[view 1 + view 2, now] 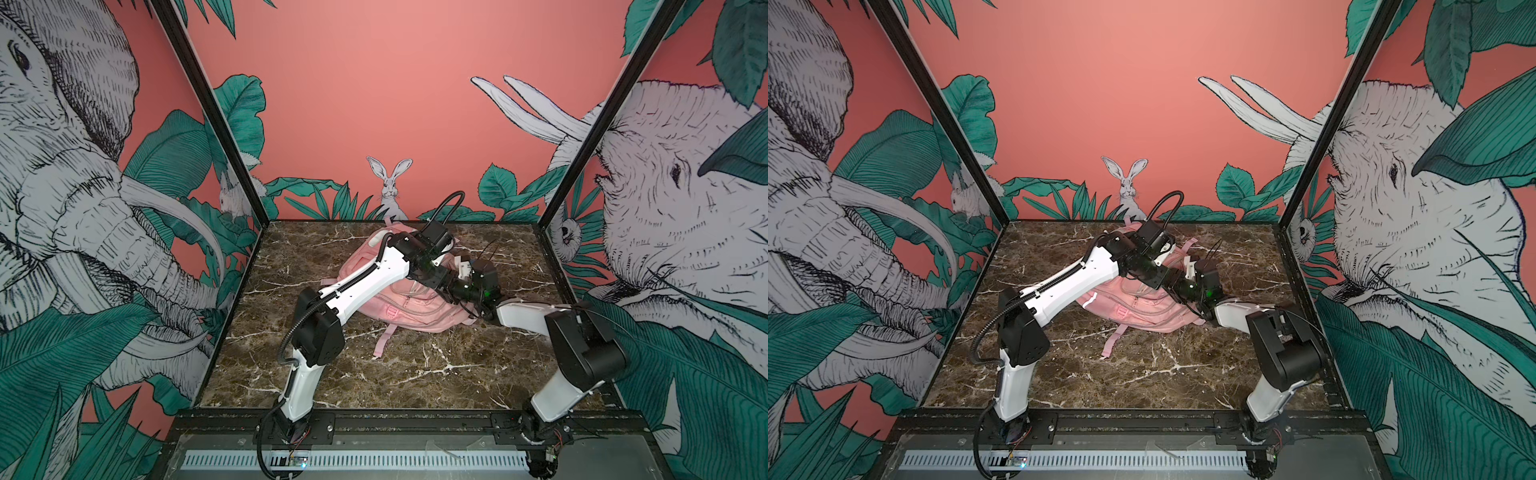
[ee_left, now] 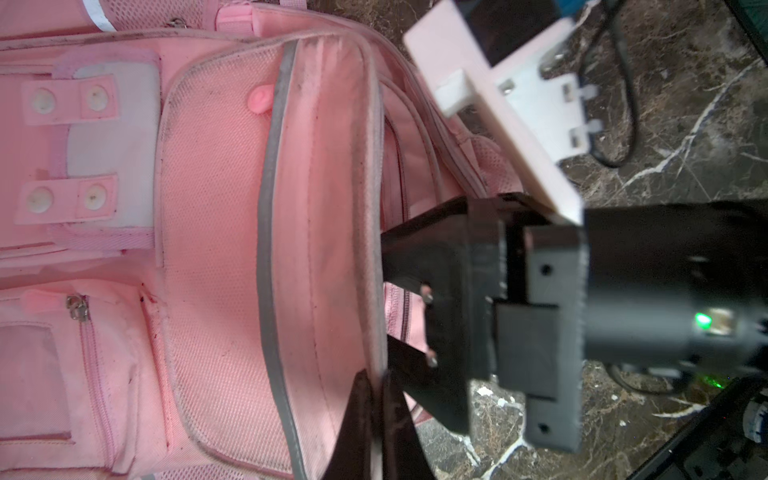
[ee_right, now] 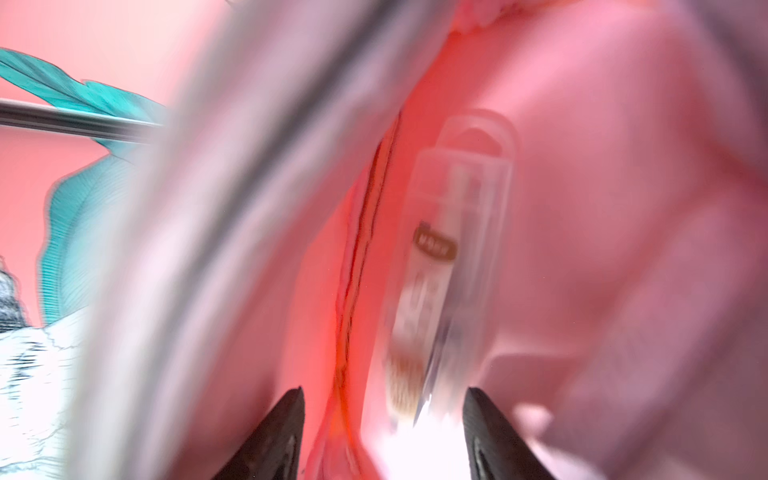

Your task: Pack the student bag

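The student bag (image 1: 415,309), a soft pink backpack, lies at the back middle of the marble table in both top views (image 1: 1142,309). Both arms meet over its right part. In the left wrist view my left gripper (image 2: 376,432) is shut on the rim of the bag's open front pocket (image 2: 332,208). My right gripper (image 3: 384,432) is inside that opening, jaws wide apart. A clear plastic case (image 3: 453,270), blurred, lies in the pink lining just beyond the right gripper's fingertips, with a gap on each side.
A pink strap (image 1: 384,340) trails from the bag toward the front of the table (image 1: 374,382). Printed walls and black frame posts (image 1: 582,166) close in the sides and back. The right arm's cable (image 2: 615,124) loops beside the bag.
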`<action>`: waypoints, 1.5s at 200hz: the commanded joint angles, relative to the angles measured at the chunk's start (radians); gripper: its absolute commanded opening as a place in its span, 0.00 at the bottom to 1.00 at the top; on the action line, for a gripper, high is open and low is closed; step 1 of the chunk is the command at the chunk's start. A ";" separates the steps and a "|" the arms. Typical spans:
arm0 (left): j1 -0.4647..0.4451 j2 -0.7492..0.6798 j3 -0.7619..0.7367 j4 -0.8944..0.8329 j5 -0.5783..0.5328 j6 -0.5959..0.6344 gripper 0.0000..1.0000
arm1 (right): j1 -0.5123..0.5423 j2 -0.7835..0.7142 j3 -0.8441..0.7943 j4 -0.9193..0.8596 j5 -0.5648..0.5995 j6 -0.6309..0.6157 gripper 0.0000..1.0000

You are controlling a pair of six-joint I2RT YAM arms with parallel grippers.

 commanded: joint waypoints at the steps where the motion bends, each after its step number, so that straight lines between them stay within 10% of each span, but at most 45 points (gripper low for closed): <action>1: 0.000 -0.068 0.007 0.044 0.049 -0.015 0.00 | 0.000 -0.106 0.011 -0.232 0.064 -0.162 0.61; 107: -0.003 0.078 0.073 0.052 0.198 -0.033 0.00 | -0.007 -0.432 -0.143 -0.579 0.230 -0.321 0.58; 126: -0.003 0.077 0.080 0.036 0.194 -0.021 0.19 | -0.002 -0.448 -0.158 -0.571 0.230 -0.318 0.58; 176: 0.074 -0.077 -0.090 0.125 0.228 -0.049 0.52 | 0.070 -0.444 -0.108 -0.630 0.303 -0.356 0.59; 300: 0.308 -0.154 -0.411 0.283 0.325 -0.128 0.54 | 0.349 -0.164 0.109 -0.567 0.408 -0.345 0.35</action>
